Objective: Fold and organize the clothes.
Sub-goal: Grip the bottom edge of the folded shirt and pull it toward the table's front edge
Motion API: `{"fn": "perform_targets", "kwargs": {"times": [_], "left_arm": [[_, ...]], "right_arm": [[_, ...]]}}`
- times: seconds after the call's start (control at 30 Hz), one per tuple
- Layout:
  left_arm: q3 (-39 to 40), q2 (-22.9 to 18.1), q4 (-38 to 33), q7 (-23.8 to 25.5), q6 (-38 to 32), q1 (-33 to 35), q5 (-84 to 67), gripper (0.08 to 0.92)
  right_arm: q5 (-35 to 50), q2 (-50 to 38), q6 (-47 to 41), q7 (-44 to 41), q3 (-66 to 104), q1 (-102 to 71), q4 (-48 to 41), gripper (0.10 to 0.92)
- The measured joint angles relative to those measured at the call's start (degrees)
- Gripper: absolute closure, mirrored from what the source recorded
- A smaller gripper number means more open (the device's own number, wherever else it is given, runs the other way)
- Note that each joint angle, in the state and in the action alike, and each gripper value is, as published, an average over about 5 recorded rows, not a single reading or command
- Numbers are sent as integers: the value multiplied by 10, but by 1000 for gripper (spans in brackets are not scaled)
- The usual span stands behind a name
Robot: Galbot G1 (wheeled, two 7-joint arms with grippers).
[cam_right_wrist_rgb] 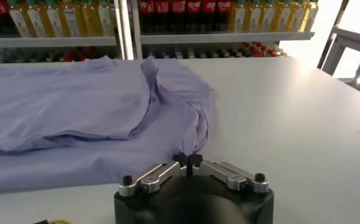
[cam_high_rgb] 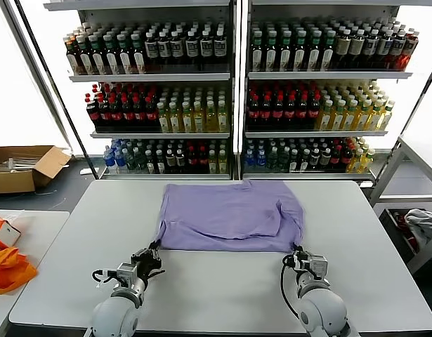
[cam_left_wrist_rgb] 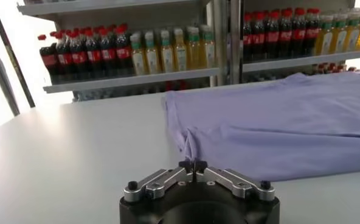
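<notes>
- The T-shirt (cam_high_rgb: 230,216) lies spread on the table (cam_high_rgb: 223,288), out in front of the drinks shelves (cam_high_rgb: 237,91), its near hem facing the robot.
- Left end effector (cam_high_rgb: 155,251) sits at the shirt's near left corner, fingers pressed together with a small peak of lavender fabric pinched between them; the left wrist view (cam_left_wrist_rgb: 193,163) shows it clearly.
- Right end effector (cam_high_rgb: 298,254) is at the shirt's near right corner, also closed, gripping the hem where the fabric runs into the tips (cam_right_wrist_rgb: 187,159).
- The shirt is not flat: on its right side a sleeve or fold is doubled over the body, leaving a raised ridge.
- Both grips look thin, just an edge of cloth. My worry is that one corner slips out when the hem is lifted, leaving the fold lopsided.
- If the two arms rise or travel unevenly, the soft fabric could twist or drag across the table and bunch further.
- That doubled-over right side could get trapped inside the fold, baking in a lump.
- An orange bag (cam_high_rgb: 8,270) lies on the side table to the shirt's left, well apart.
</notes>
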Motion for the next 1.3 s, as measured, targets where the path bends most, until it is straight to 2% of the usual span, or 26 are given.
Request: {"fn": "perform_targets", "kwargs": {"times": [0.37, 0.8, 1.03, 1.3], "left_arm": [[-3, 23, -53, -15, 11, 38, -24, 919], [-12, 29, -182, -56, 9, 177, -20, 919], [-29, 25, -220, -67, 2, 244, -16, 919], [-46, 19, -238, -69, -3, 289, -10, 919]], "right_arm": [[0, -12, -3, 15, 21, -47, 63, 895], [-7, -35, -1, 57, 45, -173, 175, 895], [-9, -43, -1, 76, 60, -227, 215, 895], [-14, -53, -1, 81, 68, -262, 233, 895]]}}
